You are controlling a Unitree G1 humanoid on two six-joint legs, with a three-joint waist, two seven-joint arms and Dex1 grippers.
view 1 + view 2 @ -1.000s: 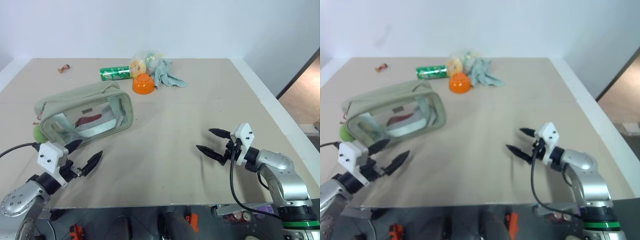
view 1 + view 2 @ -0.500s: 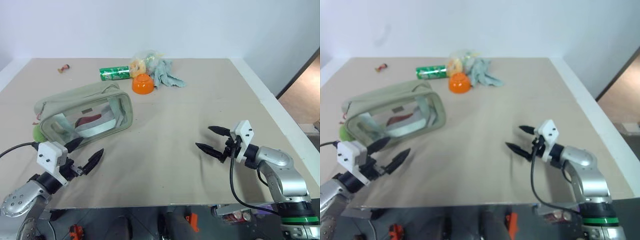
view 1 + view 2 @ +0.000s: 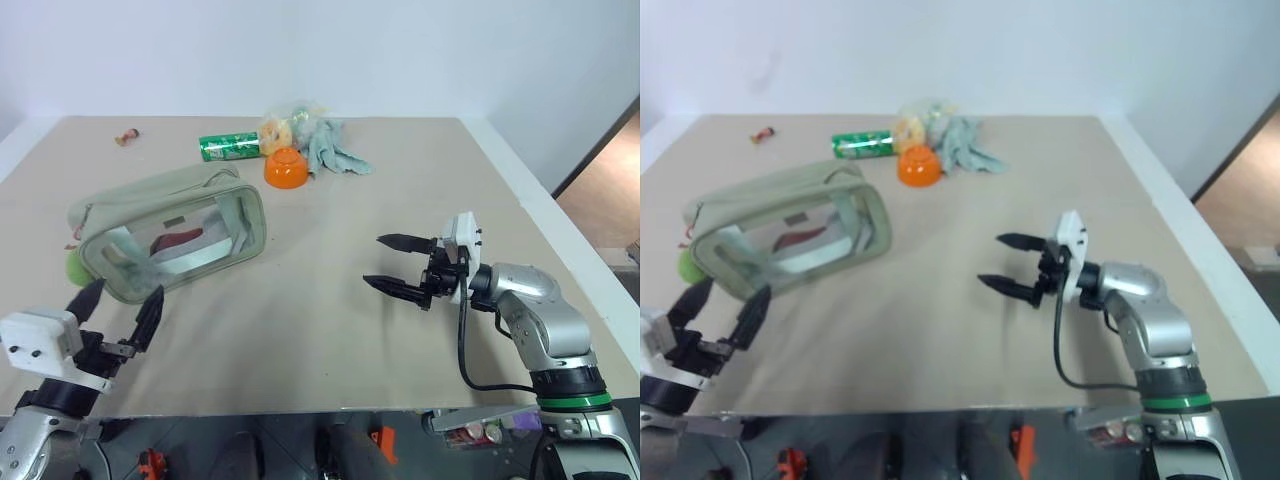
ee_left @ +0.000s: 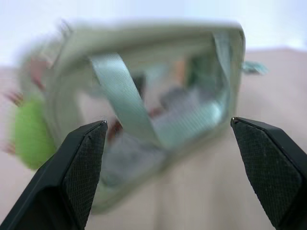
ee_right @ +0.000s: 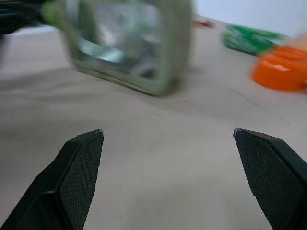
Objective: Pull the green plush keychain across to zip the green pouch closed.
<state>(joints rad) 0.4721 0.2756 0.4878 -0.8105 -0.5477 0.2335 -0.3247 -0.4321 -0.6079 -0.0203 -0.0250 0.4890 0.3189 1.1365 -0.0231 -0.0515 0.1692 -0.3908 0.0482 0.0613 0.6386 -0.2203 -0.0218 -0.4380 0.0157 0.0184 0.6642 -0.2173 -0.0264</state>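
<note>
My left gripper (image 3: 118, 304): lower left of the head view, black fingers spread wide apart with nothing between them, tips pointing up and away from me. White wrist block sits behind the fingers at the frame's lower left edge. In my left wrist view its fingertips (image 4: 84, 143) stand far apart at either side of the frame.

My right gripper (image 3: 387, 263): right of centre in the head view, fingers parted wide and empty, lying roughly level and pointing toward the left of the frame. Silver forearm bends down to the lower right; a black cable loops below the wrist.
</note>
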